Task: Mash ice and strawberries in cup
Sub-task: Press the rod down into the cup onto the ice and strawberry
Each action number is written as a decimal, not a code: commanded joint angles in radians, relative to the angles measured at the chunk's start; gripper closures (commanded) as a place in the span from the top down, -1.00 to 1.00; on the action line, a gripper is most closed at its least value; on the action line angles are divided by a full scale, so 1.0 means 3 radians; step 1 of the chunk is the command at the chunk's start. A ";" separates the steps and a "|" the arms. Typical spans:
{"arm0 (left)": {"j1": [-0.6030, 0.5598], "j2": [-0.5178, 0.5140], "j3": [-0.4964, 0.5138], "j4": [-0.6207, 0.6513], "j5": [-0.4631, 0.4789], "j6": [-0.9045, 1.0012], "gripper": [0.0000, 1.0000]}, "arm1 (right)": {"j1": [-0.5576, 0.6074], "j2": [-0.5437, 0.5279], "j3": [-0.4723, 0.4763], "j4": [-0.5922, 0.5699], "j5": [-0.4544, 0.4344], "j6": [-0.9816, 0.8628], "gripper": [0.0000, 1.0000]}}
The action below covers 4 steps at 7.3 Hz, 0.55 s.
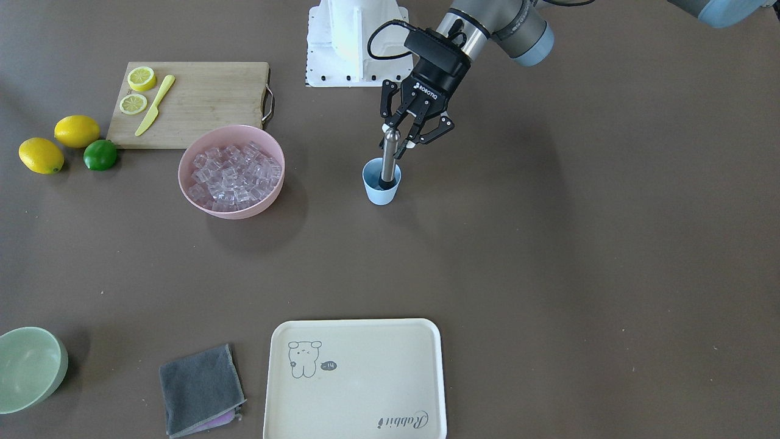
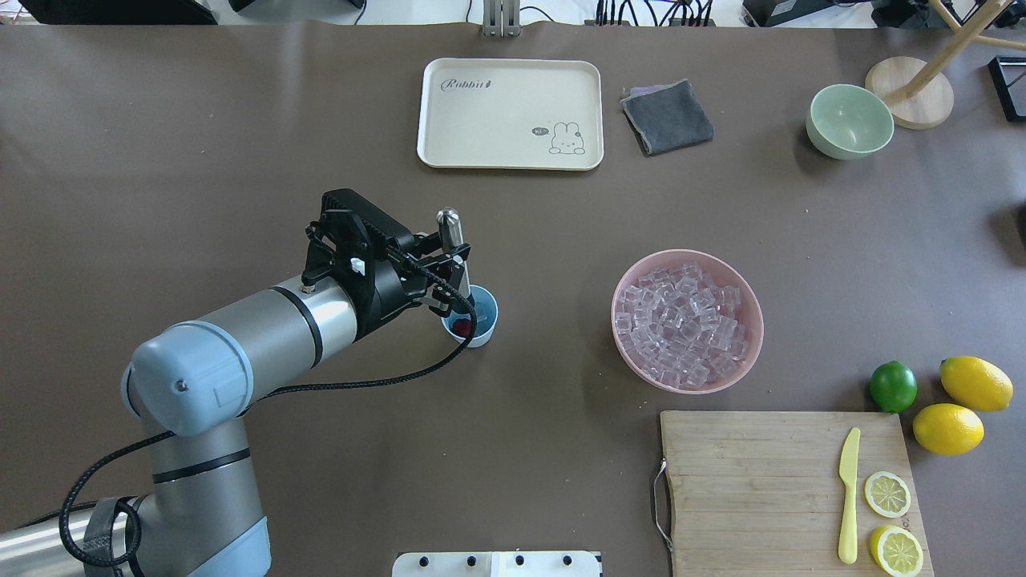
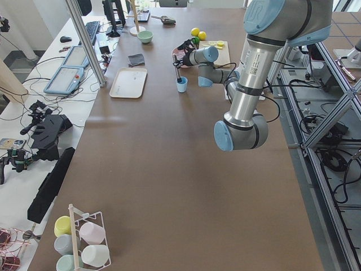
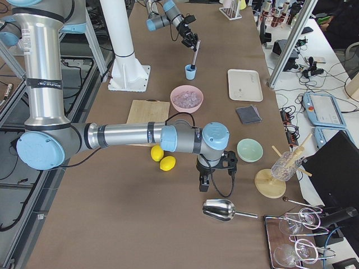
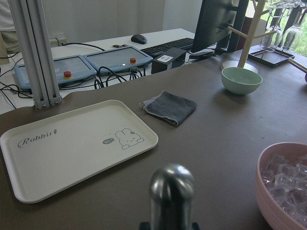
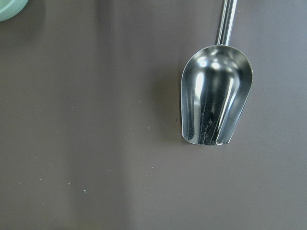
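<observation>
Left gripper (image 2: 449,276) was clamped on the steel muddler (image 1: 388,155), its tip down in the blue cup (image 1: 381,192) mid-counter, presumably to crush the strawberry (image 2: 461,326) inside. The ice (image 1: 234,174) sat in the pink bowl (image 1: 244,211). Right gripper (image 4: 216,180): open and empty above the steel scoop.

This is a robotics lab with one table (image 2: 240,120) dressed as a drinks counter. Two industrial arms, the left arm (image 2: 264,320) and the right arm (image 4: 112,136), stand by a white pedestal (image 1: 356,36) at the table's 6 o'clock edge in the overhead view. Past the 12 o'clock edge a bench carries aluminium posts (image 5: 33,52), pendants (image 5: 117,58) with red buttons, a keyboard (image 5: 168,48) and a monitor (image 5: 218,24). The kitchen props are ice (image 2: 685,324) in a bowl (image 2: 617,316) at 3 o'clock, a board (image 2: 745,481) at 5 and a cup (image 2: 487,314) near the middle.
</observation>
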 commanded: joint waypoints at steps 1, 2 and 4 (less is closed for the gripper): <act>-0.0028 -0.0009 -0.0202 0.0086 -0.0025 0.0017 -0.38 | 0.0000 0.0009 0.0000 -0.0001 -0.0002 0.0000 0.99; -0.0023 -0.0029 -0.0208 0.0177 -0.0020 -0.0008 -0.38 | 0.0000 0.0004 0.0000 -0.0001 0.0003 0.0000 0.99; 0.0013 0.0006 -0.0106 0.0178 0.0016 -0.0018 -0.38 | 0.0000 -0.0006 0.0000 0.0004 0.0003 0.0000 0.99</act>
